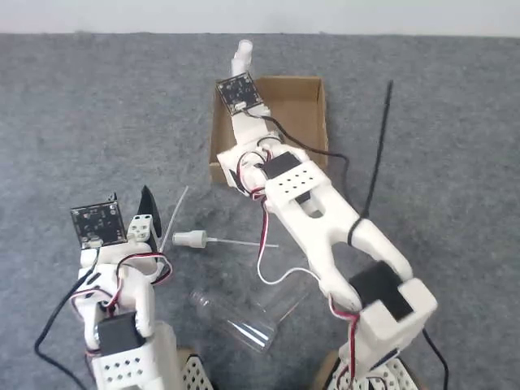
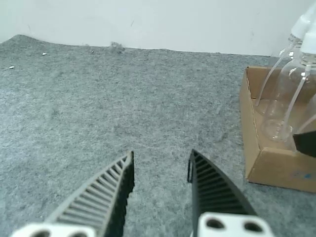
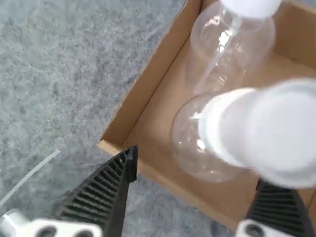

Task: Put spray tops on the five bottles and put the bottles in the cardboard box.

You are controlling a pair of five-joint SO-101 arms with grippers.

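While holding the right gripper (image 3: 195, 165) spread over the brown cardboard box (image 1: 305, 110), leaves the white spray top (image 1: 191, 239) just beside the parted left gripper (image 2: 162, 157), tube pointing away.

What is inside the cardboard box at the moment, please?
Three clear bottles with white spray tops stand in the cardboard box. The right arm covers part of the box from above, so more bottles may be hidden.
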